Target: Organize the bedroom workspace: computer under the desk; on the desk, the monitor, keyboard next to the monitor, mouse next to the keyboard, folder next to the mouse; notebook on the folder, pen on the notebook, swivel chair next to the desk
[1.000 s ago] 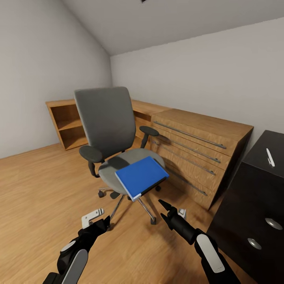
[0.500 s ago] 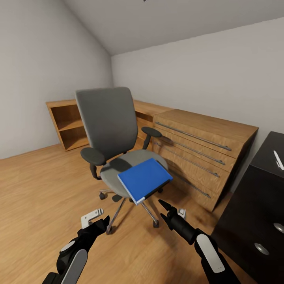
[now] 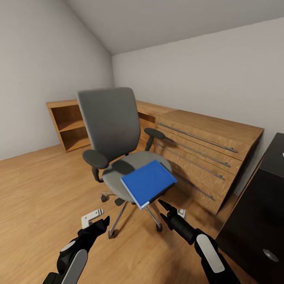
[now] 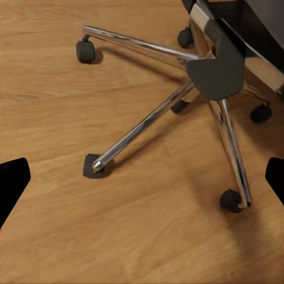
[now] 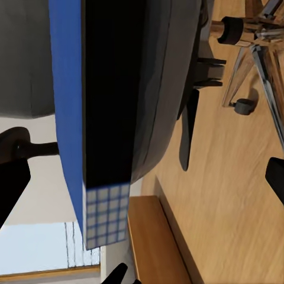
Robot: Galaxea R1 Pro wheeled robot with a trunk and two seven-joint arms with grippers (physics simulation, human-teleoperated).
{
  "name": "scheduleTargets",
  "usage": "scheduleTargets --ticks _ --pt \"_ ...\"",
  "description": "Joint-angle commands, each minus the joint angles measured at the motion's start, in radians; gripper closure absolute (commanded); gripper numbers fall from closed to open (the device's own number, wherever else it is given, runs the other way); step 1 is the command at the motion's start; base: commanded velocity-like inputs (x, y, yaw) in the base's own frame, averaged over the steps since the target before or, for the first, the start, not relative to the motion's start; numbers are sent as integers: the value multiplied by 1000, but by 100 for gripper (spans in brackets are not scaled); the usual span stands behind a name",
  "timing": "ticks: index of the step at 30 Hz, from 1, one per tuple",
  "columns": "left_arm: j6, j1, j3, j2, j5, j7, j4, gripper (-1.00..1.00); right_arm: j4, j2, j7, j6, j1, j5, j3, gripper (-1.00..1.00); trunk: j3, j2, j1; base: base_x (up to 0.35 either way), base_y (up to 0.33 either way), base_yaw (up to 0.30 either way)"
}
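Observation:
A grey swivel chair (image 3: 112, 130) stands in the middle of the wooden floor. On its seat lies a blue folder (image 3: 148, 183), tilted, one corner hanging past the seat's front edge. My left gripper (image 3: 98, 220) is open, low over the floor by the chair's chrome base (image 4: 216, 71). A little below and in front of the folder's overhanging corner, my right gripper (image 3: 171, 210) is also open. The right wrist view looks at the folder's edge (image 5: 68, 118) and dark spine from close by. Nothing is between either gripper's fingers.
A long wooden desk unit (image 3: 205, 146) with several metal-handled drawers runs along the right wall behind the chair. An open wooden shelf (image 3: 69, 124) stands in the far corner. A black cabinet (image 3: 256, 213) is close on my right. Bare floor lies to the left.
The whole picture has shifted: the camera has moved, so the chair sits slightly further right and lower and the black cabinet has slid towards the right edge. Both arms hold the same pose.

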Motion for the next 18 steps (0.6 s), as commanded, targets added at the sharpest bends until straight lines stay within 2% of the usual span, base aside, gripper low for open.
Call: scheduleTargets --ticks 1,8,18 --pt "1 -1 -2 1 9 10 -2 -100 0 1 0 8 -1 -4 -3 -100 -1 0 0 23 20 0" --pt "1 -1 -3 1 10 11 -1 -100 0 1 0 8 -1 -4 -3 -100 -1 0 0 117 103 0" --pt "1 -1 -4 0 11 10 -1 -100 0 1 1 8 -1 -4 -3 -100 -1 0 0 18 15 0"
